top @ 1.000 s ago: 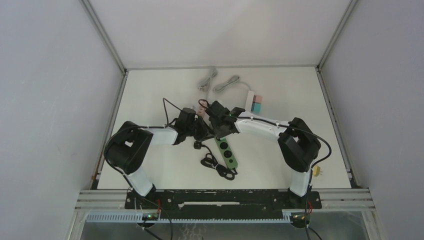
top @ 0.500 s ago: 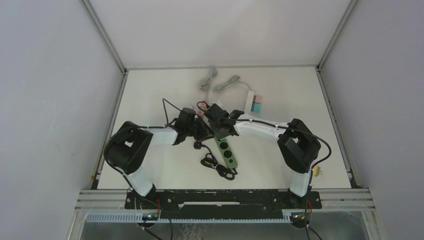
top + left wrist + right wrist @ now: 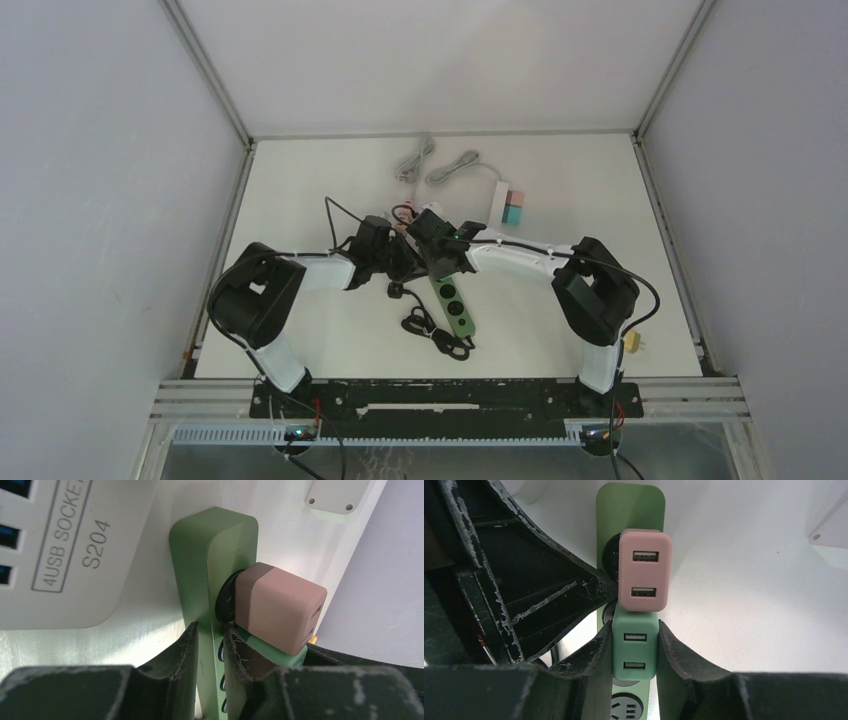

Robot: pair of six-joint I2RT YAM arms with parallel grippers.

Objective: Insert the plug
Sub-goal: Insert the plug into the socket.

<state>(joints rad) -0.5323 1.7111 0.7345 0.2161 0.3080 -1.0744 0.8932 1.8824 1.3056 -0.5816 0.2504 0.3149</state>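
- R claw [image 3: 635,629] was clamped on the green plug [image 3: 635,647], one finger [image 3: 591,670] on each side
- Green plug sat on the strip [image 3: 630,505] at the 2nd socket from its end, USB ports facing the R wrist cam; couldn't tell if it was fully seated
- Pink plug [image 3: 644,570] was in the end socket, touching the green plug's edge
- L claw [image 3: 212,635] was closed against the strip, fingertips at its edge just beside the pink plug
- Top view: both claws met mid-table [image 3: 600,180] over the strip's far end; the rest of the strip ran toward the bases, w/ a black cable [image 3: 435,335] coiled on its left
- White USB box [image 3: 75,555] showed left of the strip in the L wrist view
- Grey cables [image 3: 440,165] lay at the back, well apart from the claws
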